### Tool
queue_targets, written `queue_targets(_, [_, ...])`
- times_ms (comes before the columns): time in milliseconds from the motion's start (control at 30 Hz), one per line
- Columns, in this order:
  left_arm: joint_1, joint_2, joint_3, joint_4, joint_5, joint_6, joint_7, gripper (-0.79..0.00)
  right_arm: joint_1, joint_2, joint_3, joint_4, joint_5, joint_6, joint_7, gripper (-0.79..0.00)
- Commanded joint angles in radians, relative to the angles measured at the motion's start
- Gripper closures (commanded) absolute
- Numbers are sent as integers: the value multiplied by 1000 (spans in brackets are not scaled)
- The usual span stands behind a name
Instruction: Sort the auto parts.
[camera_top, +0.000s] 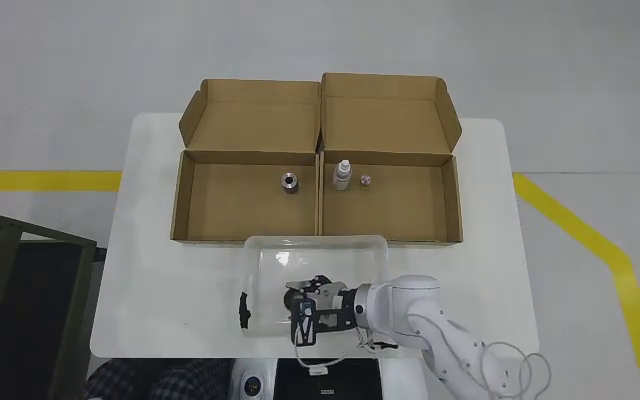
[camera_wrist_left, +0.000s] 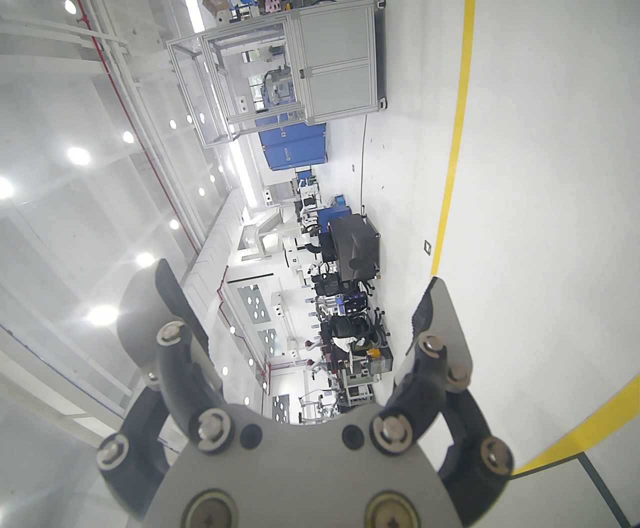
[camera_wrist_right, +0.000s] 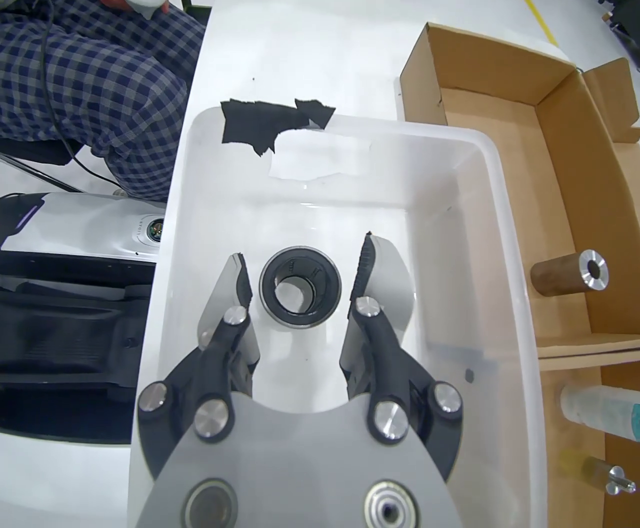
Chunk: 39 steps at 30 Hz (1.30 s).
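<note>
The black ring-shaped part with a metal rim (camera_wrist_right: 300, 287) lies flat on the floor of the white plastic tub (camera_wrist_right: 505, 225). It sits below the spread, empty fingers of my right gripper (camera_wrist_right: 304, 250), which are still well above it. If they come down off-centre, one pad would likely land first and shove the ring across the slick floor, skewing my grip.

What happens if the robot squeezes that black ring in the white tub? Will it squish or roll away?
Probably no squishing: the ring has a shiny metal rim, so it looks stiff and heavy for its size. It lies flat, hole up, so it likely won't roll, though it might slide on the smooth floor of the tub.
</note>
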Motion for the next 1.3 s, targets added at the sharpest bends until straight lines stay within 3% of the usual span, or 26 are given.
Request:
queue_targets(0, [0, 0, 0, 0, 0, 0, 0, -785, 5, 1, -4, 10, -1, 1, -3, -397])
queue_targets(1033, [0, 0, 0, 0, 0, 0, 0, -785, 116, -6, -95, 195, 60, 25, -54, -437])
queue_targets(1167, [0, 0, 0, 0, 0, 0, 0, -785, 130, -8, -105, 211, 74, 24, -62, -336])
queue_targets(1267, [0, 0, 0, 0, 0, 0, 0, -785, 139, -9, -109, 221, 85, 26, -71, -132])
